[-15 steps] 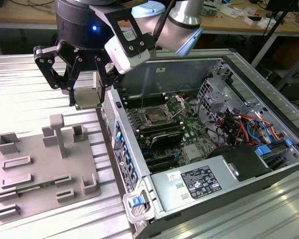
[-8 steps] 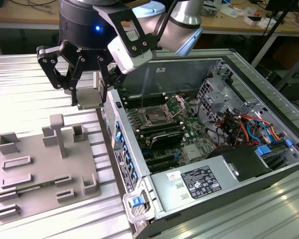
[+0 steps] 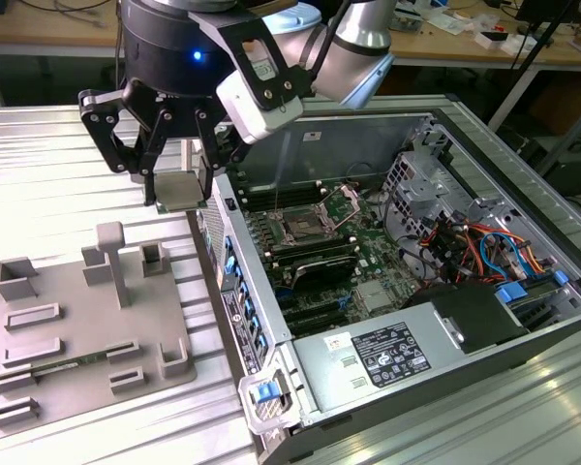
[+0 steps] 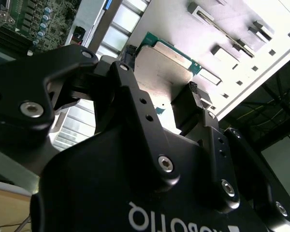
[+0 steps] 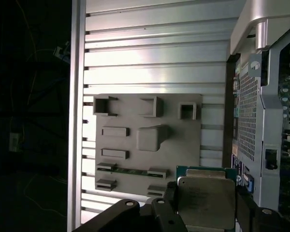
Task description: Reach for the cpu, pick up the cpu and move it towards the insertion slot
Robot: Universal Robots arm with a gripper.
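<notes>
Exterior view first: the claw (image 3: 179,189) hangs over the ribbed metal table (image 3: 48,174), just beside the open computer case (image 3: 445,291), and it has the cpu (image 3: 181,190) pinched between its black fingers (image 3: 151,184). The chip is a thin square, pale silvery metal on top, held roughly level in the air and clear of the table. Second wrist view gives the close look: the cpu (image 4: 165,67) shows a flat, dull-silver lid with rounded corners and a narrow green rim peeking out along one edge, and a finger pad (image 4: 192,96) presses against its side. First wrist view agrees, with the cpu (image 5: 205,200) sitting square between the two dark fingers, green border on the far edge. Beyond it lies the grey tray (image 5: 147,140) with its raised blocks and recesses. Back in the exterior view, the insertion slot (image 3: 302,231) sits inside the case on the green board, shiny frame around a dark centre, well apart from the chip.
</notes>
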